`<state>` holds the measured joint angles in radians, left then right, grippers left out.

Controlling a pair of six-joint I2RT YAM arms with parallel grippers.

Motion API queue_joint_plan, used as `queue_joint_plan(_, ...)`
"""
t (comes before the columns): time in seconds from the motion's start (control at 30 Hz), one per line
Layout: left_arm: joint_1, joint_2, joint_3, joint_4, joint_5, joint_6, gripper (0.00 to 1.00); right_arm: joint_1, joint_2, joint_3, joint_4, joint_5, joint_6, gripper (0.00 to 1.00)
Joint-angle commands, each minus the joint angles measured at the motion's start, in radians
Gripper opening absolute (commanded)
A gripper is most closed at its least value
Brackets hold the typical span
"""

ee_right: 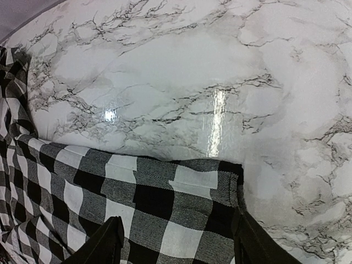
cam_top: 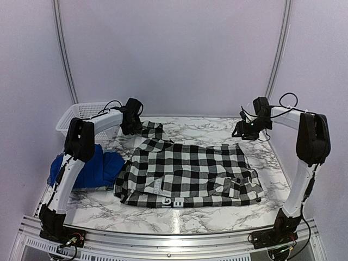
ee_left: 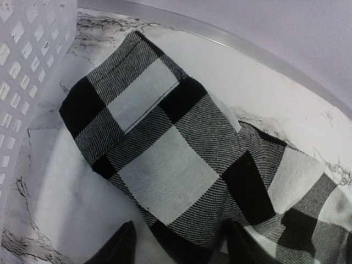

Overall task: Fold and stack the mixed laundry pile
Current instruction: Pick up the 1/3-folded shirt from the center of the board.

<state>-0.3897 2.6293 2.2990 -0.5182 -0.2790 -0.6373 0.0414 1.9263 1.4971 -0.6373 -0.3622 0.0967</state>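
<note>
The black-and-white buffalo-check flannel shirt (cam_top: pixel 190 171) lies spread across the middle of the marble table. Its sleeve reaches the back left, where my left gripper (cam_top: pixel 131 124) hovers open over the cuff (ee_left: pixel 159 148), fingers apart on either side. My right gripper (cam_top: pixel 246 130) is open above the shirt's back right corner (ee_right: pixel 181 209), holding nothing. The royal-blue shirt (cam_top: pixel 89 166) lies bunched at the left, beside the flannel. The pale blue T-shirt and the small-checked navy cloth are out of view.
A white plastic lattice basket (cam_top: pixel 76 117) stands at the back left, close beside the left gripper; its wall shows in the left wrist view (ee_left: pixel 27 66). Bare marble table (ee_right: pixel 192 71) lies behind the flannel at the back right. Grey walls enclose the table.
</note>
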Motion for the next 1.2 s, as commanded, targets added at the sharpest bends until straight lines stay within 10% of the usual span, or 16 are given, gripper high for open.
queue_joint_plan(0.0, 0.006, 0.073, 0.065, -0.018, -0.012, 0.008, 0.39, 0.001, -0.003, 0.026, -0.019, -0.007, -0.005, 0.63)
queue_joint_plan(0.13, 0.000, 0.026, 0.093, 0.038, -0.020, 0.080, 0.00, 0.001, -0.013, 0.023, -0.030, -0.015, -0.013, 0.63)
queue_joint_plan(0.53, -0.289, -0.174, -0.006, 0.457, -0.101, 0.558, 0.00, -0.078, -0.033, -0.007, 0.013, -0.148, 0.039, 0.63)
queue_joint_plan(0.67, -0.386, -0.127, -0.019, 0.508, 0.038, 0.615, 0.29, -0.133, -0.036, -0.025, 0.059, -0.215, 0.097, 0.64)
queue_joint_plan(0.73, -0.412, -0.118, -0.024, 0.509, 0.061, 0.621, 0.76, -0.148, -0.034, -0.026, 0.069, -0.226, 0.113, 0.64)
queue_joint_plan(0.8, -0.416, -0.125, -0.037, 0.507, 0.084, 0.630, 0.98, -0.153, -0.028, -0.018, 0.072, -0.232, 0.121, 0.64)
queue_joint_plan(1.17, -0.275, -0.265, -0.127, 0.445, 0.008, 0.487, 0.99, -0.088, 0.072, 0.061, 0.138, -0.304, 0.176, 0.65)
